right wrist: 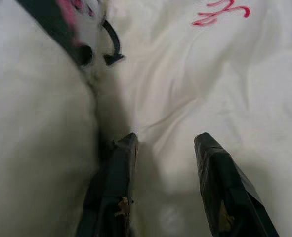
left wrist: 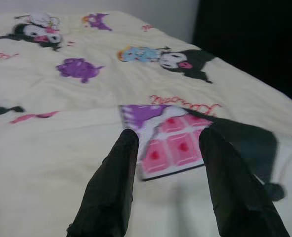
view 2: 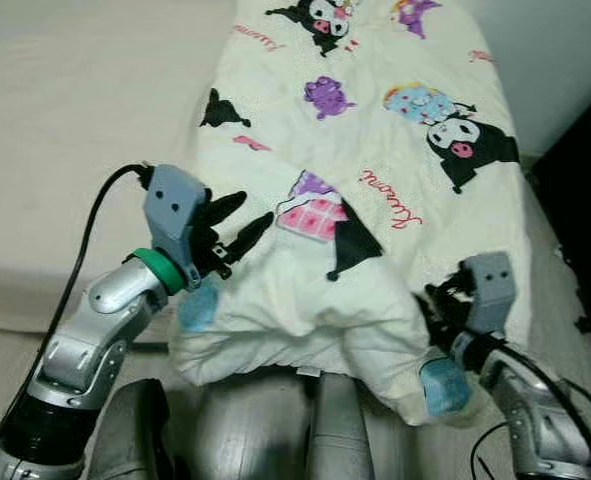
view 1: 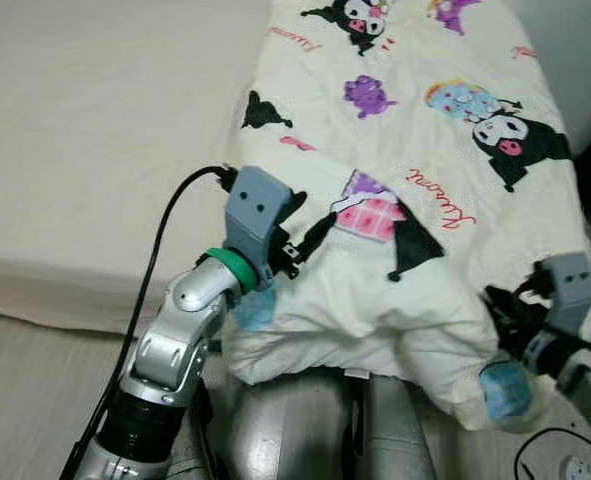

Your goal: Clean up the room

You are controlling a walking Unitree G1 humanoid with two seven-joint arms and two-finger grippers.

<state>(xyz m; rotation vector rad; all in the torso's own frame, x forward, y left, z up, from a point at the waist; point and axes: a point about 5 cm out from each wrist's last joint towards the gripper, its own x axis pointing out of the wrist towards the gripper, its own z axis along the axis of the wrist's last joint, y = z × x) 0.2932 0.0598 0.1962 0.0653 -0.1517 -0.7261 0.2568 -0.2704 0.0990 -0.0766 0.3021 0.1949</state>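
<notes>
Cream cartoon-print quilt (view 1: 415, 170) spread over the right half of the bed (view 1: 85, 150), its near edge bunched up and spilling over the bed's front edge, right above the robot's own grey body. Far end cut off at the top of both eye views, so no telling how far up it runs.

Left gripper (view 2: 237, 232) up at the quilt's near-left corner, fingers spread apart, tips just over the fabric beside the pink window print (left wrist: 173, 148). From the left wrist view, nothing caught between the two black fingers (left wrist: 108, 192), just quilt below them. Touching the fabric or hovering? Hard to call, a bit blurry.

Right gripper (view 1: 507, 322) down at the near-right corner, fingers spread too, pushed into the bunched fold there. Right wrist view very close: one finger (right wrist: 113, 187) tucked against a deep crease, the other resting on smooth fabric, no cloth pinched between them. Fingertips somewhat blurred in the eye views.

Black cable (view 1: 160, 250) looping off the left wrist. Blue print patches under both corners, partly hidden by folds. Dark area beyond the bed's right side, nothing readable in it.
</notes>
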